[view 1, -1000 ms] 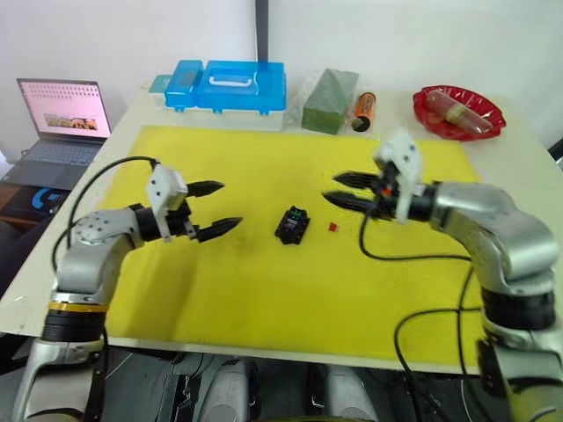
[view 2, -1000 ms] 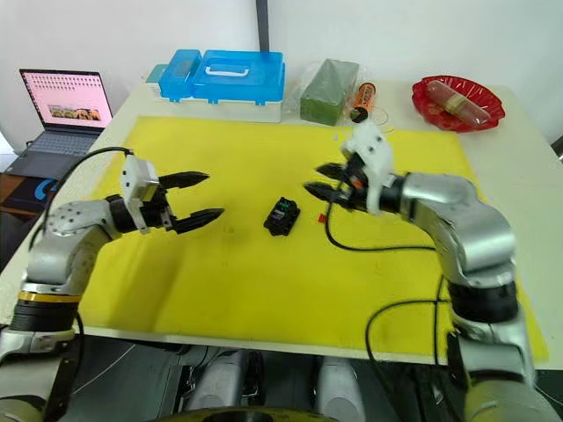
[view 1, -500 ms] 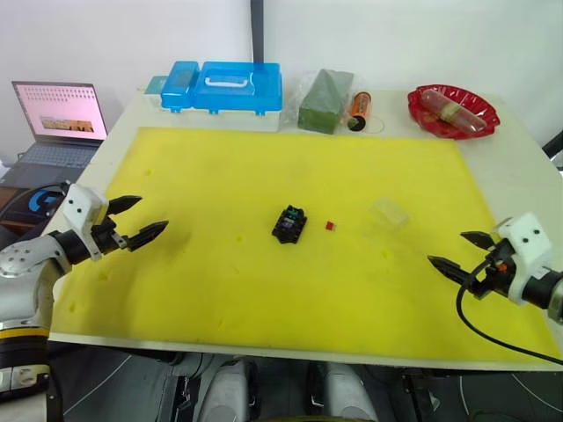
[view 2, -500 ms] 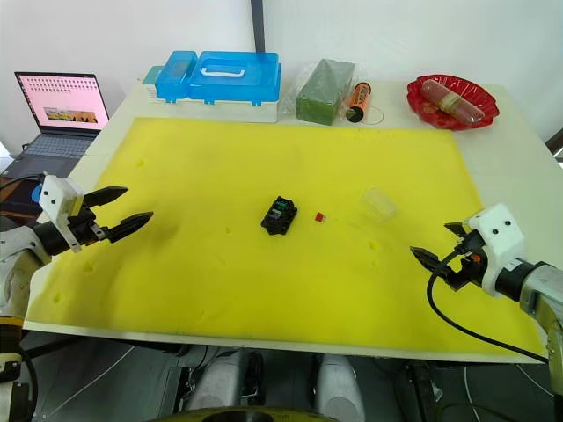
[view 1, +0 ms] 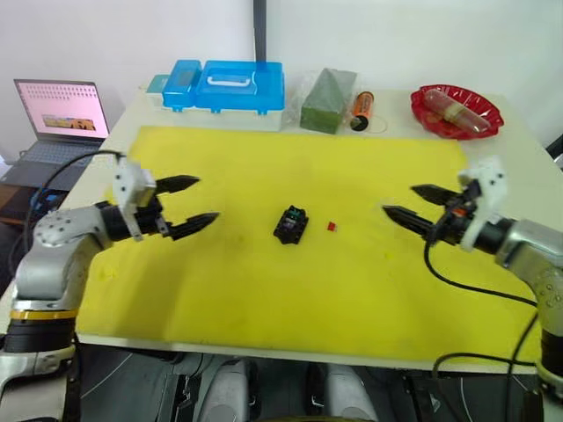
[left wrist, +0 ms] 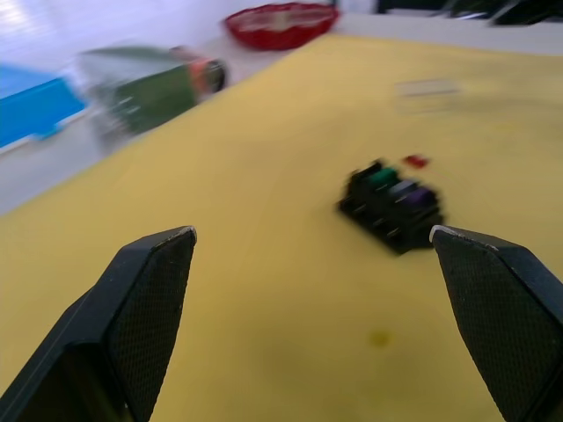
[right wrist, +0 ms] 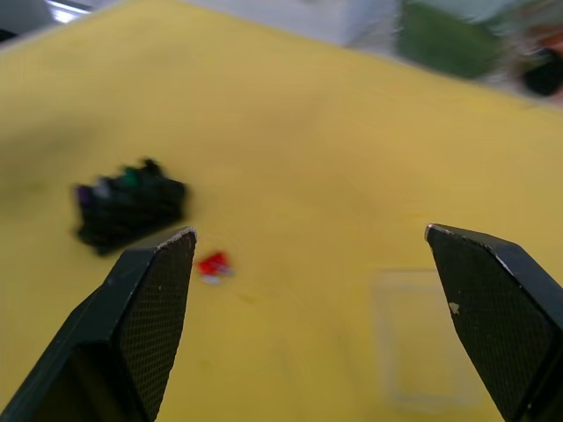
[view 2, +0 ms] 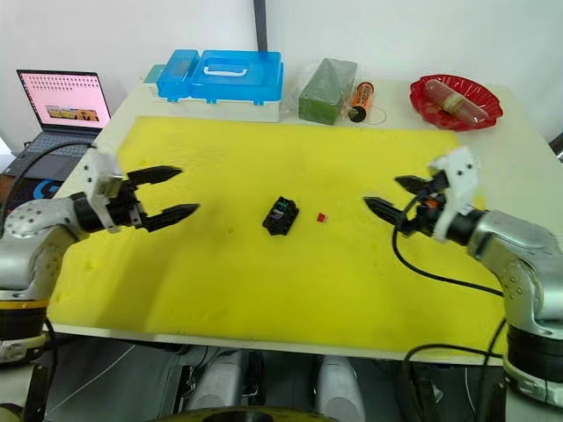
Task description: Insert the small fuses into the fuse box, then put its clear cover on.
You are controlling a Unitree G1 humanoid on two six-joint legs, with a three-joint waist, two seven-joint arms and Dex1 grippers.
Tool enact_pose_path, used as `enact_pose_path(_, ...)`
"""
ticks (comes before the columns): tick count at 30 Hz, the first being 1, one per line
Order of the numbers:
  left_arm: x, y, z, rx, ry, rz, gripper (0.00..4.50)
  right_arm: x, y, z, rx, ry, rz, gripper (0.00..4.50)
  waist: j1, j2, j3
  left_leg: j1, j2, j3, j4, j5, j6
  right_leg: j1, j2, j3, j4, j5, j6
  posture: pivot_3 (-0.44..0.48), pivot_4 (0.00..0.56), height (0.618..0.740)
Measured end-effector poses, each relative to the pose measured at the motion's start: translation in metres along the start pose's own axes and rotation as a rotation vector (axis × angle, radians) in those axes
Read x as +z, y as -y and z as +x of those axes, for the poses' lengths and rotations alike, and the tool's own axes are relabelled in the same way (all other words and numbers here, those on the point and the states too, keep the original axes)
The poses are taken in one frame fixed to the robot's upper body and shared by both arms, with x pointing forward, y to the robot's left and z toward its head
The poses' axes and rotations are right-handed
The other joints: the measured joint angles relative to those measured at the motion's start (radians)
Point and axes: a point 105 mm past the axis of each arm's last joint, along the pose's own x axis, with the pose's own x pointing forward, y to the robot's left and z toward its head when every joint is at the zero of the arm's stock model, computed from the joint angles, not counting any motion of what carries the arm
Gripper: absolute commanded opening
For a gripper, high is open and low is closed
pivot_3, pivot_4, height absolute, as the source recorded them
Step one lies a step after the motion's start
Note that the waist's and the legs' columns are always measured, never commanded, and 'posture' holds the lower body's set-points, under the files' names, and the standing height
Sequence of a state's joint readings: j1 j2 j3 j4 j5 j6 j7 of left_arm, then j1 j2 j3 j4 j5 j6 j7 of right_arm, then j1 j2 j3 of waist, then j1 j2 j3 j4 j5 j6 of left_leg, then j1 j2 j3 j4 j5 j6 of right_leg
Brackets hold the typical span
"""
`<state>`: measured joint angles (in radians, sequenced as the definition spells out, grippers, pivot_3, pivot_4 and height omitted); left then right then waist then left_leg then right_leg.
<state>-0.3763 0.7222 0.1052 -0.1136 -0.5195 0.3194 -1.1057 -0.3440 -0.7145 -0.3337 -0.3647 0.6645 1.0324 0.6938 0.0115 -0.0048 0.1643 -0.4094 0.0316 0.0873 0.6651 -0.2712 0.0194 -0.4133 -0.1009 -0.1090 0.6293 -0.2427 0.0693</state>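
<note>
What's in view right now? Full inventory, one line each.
fuse box: 1, black, mid yellow mat, green and purplish fuses already seated
red fuse: 1, red, loose on the mat just right of the fuse box
clear cover: 1, transparent, flat on the mat ahead of the right gripper
yellow mat: 1, yellow, covers most of the table
blue case: 1, blue, back edge
green block: 1, dark green, wrapped, back edge
orange cylinder: 1, orange and black, beside the block
red dish: 1, red, back right
laptop: 1, open, far left
left gripper: open, empty
right gripper: open, empty
</note>
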Motion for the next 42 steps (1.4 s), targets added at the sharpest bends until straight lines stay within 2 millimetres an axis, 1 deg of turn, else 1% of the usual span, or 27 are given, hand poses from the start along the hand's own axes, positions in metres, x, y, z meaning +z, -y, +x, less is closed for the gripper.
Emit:
enact_pose_path(1, 0.003, 0.010, 0.008, -0.058, 0.008, 0.009, 4.50, -0.002, -0.003, 0.005, 0.030, -0.030, 0.048, 4.46, 0.000, 0.000, 0.000, 0.000, 0.000, 0.000, 0.000, 0.000, 0.000, 0.000, 0.000, 0.000, 0.000, 0.000, 0.000, 0.000, 0.150, 0.740)
enact_pose_path(4, 0.007, 0.036, 0.024, -0.195, 0.024, 0.032, 4.50, -0.013, -0.006, 0.015, 0.076, -0.114, 0.177, 3.87, 0.000, 0.000, 0.000, 0.000, 0.000, 0.000, 0.000, 0.000, 0.000, 0.000, 0.001, 0.000, 0.000, 0.000, 0.000, 0.000, 0.150, 0.740)
enact_pose_path(7, 0.005, 0.051, 0.032, -0.260, 0.036, 0.031, 4.50, -0.025, -0.010, 0.022, 0.133, -0.189, 0.330, 2.90, 0.000, 0.000, 0.000, 0.000, 0.000, 0.000, 0.000, 0.000, 0.000, 0.000, 0.001, 0.000, 0.000, 0.000, 0.000, 0.000, 0.150, 0.740)
enact_pose_path(10, 0.002, 0.062, 0.038, -0.297, 0.049, 0.016, 4.50, -0.028, -0.015, 0.036, 0.199, -0.217, 0.478, 2.90, -0.002, 0.000, 0.000, 0.000, 0.000, 0.000, 0.000, 0.000, 0.000, 0.000, 0.002, 0.001, 0.001, 0.000, 0.000, 0.000, 0.150, 0.740)
enact_pose_path(14, 0.000, 0.074, 0.044, -0.326, 0.067, 0.004, 4.50, -0.034, -0.007, 0.049, 0.188, -0.248, 0.590, 2.90, 0.001, 0.000, 0.000, 0.000, 0.000, 0.000, 0.000, 0.000, 0.000, 0.000, 0.002, 0.001, 0.001, 0.000, 0.000, 0.000, 0.150, 0.740)
enact_pose_path(16, -0.003, 0.076, 0.045, -0.328, 0.056, -0.004, 4.50, -0.037, -0.004, 0.054, 0.185, -0.257, 0.632, 2.57, 0.000, 0.000, 0.000, 0.000, 0.000, 0.000, 0.000, 0.000, 0.000, 0.000, 0.002, 0.001, 0.001, 0.000, 0.000, 0.000, 0.150, 0.740)
enact_pose_path(18, -0.003, 0.075, 0.045, -0.322, 0.057, -0.002, 4.50, -0.043, -0.003, 0.059, 0.178, -0.275, 0.672, 2.07, 0.000, 0.000, 0.000, 0.000, 0.000, 0.000, 0.000, 0.000, 0.000, 0.000, 0.003, 0.001, 0.001, 0.000, 0.000, 0.000, 0.150, 0.740)
enact_pose_path(21, -0.003, 0.075, 0.045, -0.314, 0.058, -0.002, 4.50, -0.050, 0.001, 0.063, 0.157, -0.296, 0.722, 2.07, -0.001, 0.000, 0.000, 0.000, 0.000, 0.000, 0.000, 0.000, 0.000, 0.000, 0.003, 0.001, 0.001, 0.000, 0.000, 0.000, 0.150, 0.740)
enact_pose_path(25, -0.003, 0.074, 0.046, -0.307, 0.057, -0.002, 4.50, -0.053, 0.006, 0.067, 0.142, -0.304, 0.777, 2.07, -0.001, 0.000, 0.000, 0.000, 0.000, 0.000, 0.000, 0.000, 0.000, 0.000, 0.003, 0.001, 0.001, 0.000, 0.000, 0.000, 0.150, 0.740)
enact_pose_path(30, -0.003, 0.073, 0.046, -0.294, 0.056, -0.002, 4.50, -0.057, 0.008, 0.070, 0.138, -0.308, 0.801, 2.07, -0.001, 0.000, 0.000, 0.000, 0.000, 0.000, 0.000, 0.000, 0.000, 0.000, 0.003, 0.001, 0.001, 0.000, 0.000, 0.000, 0.150, 0.740)
enact_pose_path(34, -0.003, 0.072, 0.046, -0.291, 0.055, -0.001, 4.50, -0.059, 0.009, 0.071, 0.147, -0.305, 0.813, 2.07, -0.002, 0.000, 0.000, 0.000, 0.000, -0.001, 0.000, 0.000, 0.000, 0.000, 0.003, 0.001, 0.001, 0.000, 0.000, 0.000, 0.150, 0.740)
enact_pose_path(42, -0.006, 0.070, 0.044, -0.297, 0.054, 0.010, 4.50, -0.060, 0.002, 0.075, 0.212, -0.286, 0.842, 2.07, -0.009, 0.000, 0.000, 0.000, 0.001, -0.001, 0.000, 0.000, 0.000, 0.000, 0.004, 0.001, 0.001, 0.000, 0.000, 0.000, 0.150, 0.740)
